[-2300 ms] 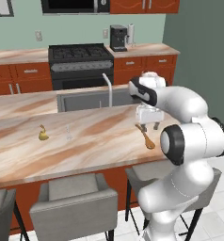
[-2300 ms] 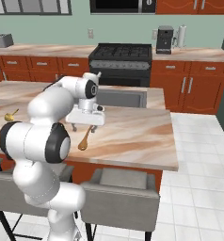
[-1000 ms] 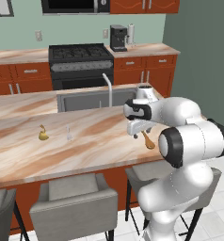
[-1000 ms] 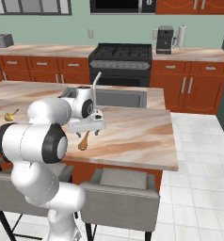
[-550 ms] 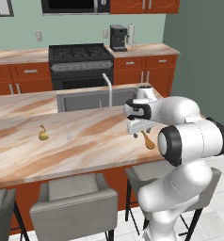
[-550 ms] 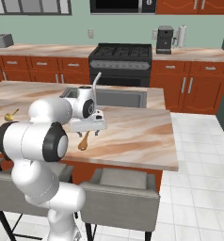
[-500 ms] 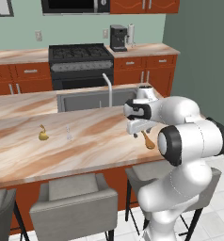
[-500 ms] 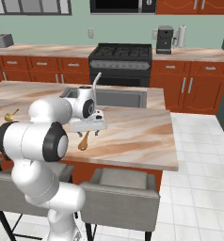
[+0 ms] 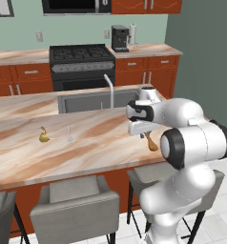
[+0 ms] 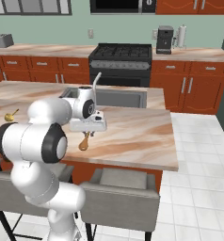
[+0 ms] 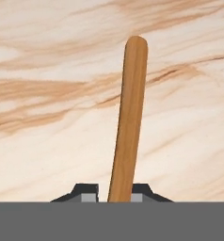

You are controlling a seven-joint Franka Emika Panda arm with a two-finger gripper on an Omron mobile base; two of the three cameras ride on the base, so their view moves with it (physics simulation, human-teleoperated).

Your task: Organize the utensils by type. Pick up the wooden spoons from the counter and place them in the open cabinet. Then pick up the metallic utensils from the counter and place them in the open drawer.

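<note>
While gripper sat clamped on large wooden spoon, spoon bowl lay near counter front edge; bare marble toward 3 o'clock; no writing legible.

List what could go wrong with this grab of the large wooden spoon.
1. In the hand view the gripper has the large wooden spoon between its tips, with most of the handle reaching beyond them, so the spoon may pivot or slip when lifted.
2. The spoon lies near the counter edge; a slip could send it to the floor.
</note>
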